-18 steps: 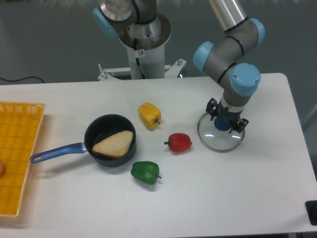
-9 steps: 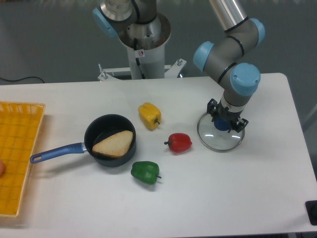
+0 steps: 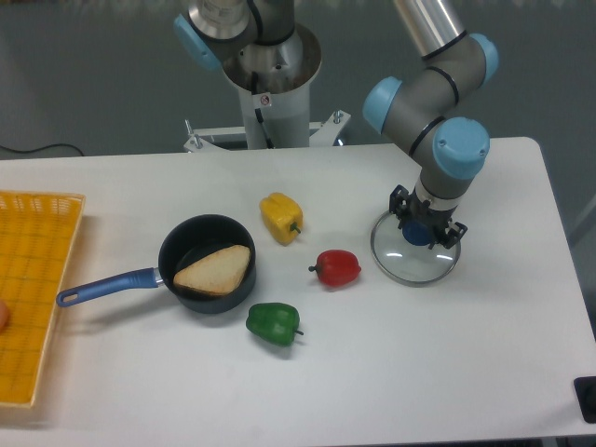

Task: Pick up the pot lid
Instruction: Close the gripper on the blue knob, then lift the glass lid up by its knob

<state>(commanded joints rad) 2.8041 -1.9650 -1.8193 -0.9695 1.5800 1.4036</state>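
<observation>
White worktop is being seen from above w/ a dark strip running along the back. Clear lid is being shown lying flat on the worktop, R side of view, w/ its blue knob facing up. The gripper is being held low over the lid, w/ its fingers being set around the knob; whether the knob is being touched or gripped can't be told, as the contact is being partly hidden. The rim is being left visible in front of the gripper.

L of centre, a black pot is being seen standing upright, w/ its blue handle pointing L. A tan wedge-shaped pc. is being held inside the pot. Between pot & lid, a red pepper is being seen lying near the lid, apart from it. A yellow pepper is being seen lying farther back, and a green pepper nearer the camera, to the R of the pot. At the L edge, a yellow crate is being cut off by the frame, as is a black obj. at lower R; what the latter is can't be told.
</observation>
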